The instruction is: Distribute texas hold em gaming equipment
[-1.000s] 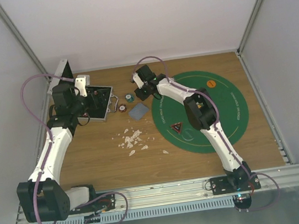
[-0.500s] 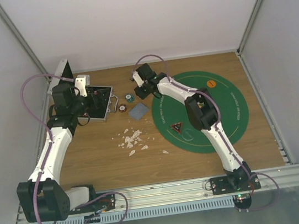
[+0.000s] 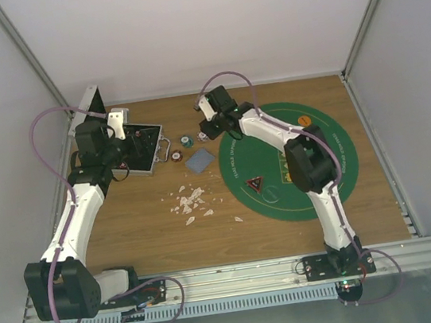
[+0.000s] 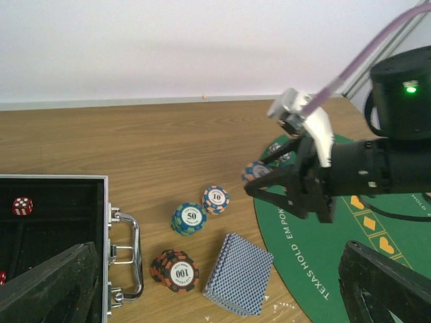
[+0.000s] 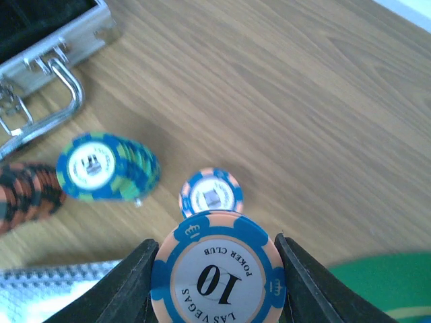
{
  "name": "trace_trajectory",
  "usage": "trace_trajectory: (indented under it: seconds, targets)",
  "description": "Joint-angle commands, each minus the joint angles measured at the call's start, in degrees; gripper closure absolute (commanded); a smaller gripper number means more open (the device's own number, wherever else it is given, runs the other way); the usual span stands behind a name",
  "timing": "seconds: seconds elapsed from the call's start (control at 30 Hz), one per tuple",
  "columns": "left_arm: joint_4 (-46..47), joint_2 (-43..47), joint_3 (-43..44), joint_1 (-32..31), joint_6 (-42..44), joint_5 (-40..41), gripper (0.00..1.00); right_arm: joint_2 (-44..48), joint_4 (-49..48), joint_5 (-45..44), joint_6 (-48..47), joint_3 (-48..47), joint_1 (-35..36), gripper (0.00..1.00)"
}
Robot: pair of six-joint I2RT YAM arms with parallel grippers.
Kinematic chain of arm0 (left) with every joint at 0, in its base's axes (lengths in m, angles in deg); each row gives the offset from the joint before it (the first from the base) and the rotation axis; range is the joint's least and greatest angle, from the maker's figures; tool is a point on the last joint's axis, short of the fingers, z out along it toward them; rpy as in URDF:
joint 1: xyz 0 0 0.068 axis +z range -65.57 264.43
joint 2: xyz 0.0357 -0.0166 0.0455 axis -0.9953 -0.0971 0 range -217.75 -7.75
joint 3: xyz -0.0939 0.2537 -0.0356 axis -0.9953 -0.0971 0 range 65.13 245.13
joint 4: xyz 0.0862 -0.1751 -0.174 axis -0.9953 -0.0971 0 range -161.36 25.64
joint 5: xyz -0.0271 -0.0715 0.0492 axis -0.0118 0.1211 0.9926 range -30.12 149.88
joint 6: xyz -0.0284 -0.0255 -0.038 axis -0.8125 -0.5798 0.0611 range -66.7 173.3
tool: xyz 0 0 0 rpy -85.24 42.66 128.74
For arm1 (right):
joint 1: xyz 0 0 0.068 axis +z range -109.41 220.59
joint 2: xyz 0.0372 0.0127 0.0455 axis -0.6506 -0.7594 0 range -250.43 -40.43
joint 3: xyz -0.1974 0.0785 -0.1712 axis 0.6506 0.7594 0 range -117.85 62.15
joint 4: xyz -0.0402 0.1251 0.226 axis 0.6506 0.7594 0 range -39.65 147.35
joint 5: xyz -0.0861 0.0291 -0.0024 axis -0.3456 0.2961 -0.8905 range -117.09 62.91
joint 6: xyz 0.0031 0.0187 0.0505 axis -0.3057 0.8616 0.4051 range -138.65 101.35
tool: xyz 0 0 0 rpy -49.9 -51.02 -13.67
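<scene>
1. Chip in hand: the right gripper (image 5: 219, 269) is closed partway on a single orange-and-blue "10" chip (image 5: 219, 286). The jaws pinch opposite points of its rim and the face is turned up at the wrist camera. It hangs over the bare desk (image 3: 144, 228), just outside the green mat (image 3: 321, 171), off its far-left rim
2. Handling, my guess: it's a small hard disc, light, stiff and not fragile. The edge is smooth though, so a rim pinch could let it pivot or squirt out if the arm swings fast. Taking it straight across the diameter looks like the right hold; an off-centre grip would roll it
3. Rest of the gear sits on the desk, also off the mat's left side. There's a short "10" stack (image 4: 215, 199), a green-blue "50" stack (image 4: 189, 218), a red-black "100" stack (image 4: 174, 270) and the card deck (image 4: 238, 273) nearest the mat
4. The stacks will probably shed chips if squeezed low, so I'd take one chip off the top by the rim. The deck looks slippery, better clamped across its short sides
5. Already on the mat: an orange button (image 3: 304, 120) near the far rim and the triangular token (image 3: 256, 184) near the left rim
6. The left gripper (image 3: 134, 145) is spread wide with nothing in it, well away from the mat
</scene>
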Motion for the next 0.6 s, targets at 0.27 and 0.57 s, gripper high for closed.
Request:
trace_trajectory:
  seconds: [0.27,0.57]
  targets:
    - [1.0,0.5,1.7,-0.5,0.7,1.9,0.02,20.7,-8.3,-0.9,3.1,28.6,-14.4,0.62]
    - [0.5,0.8,1.9,-0.5,1.2,3.4,0.02,23.3,-9.4,0.1,4.9,32.8,-31.1,0.62]
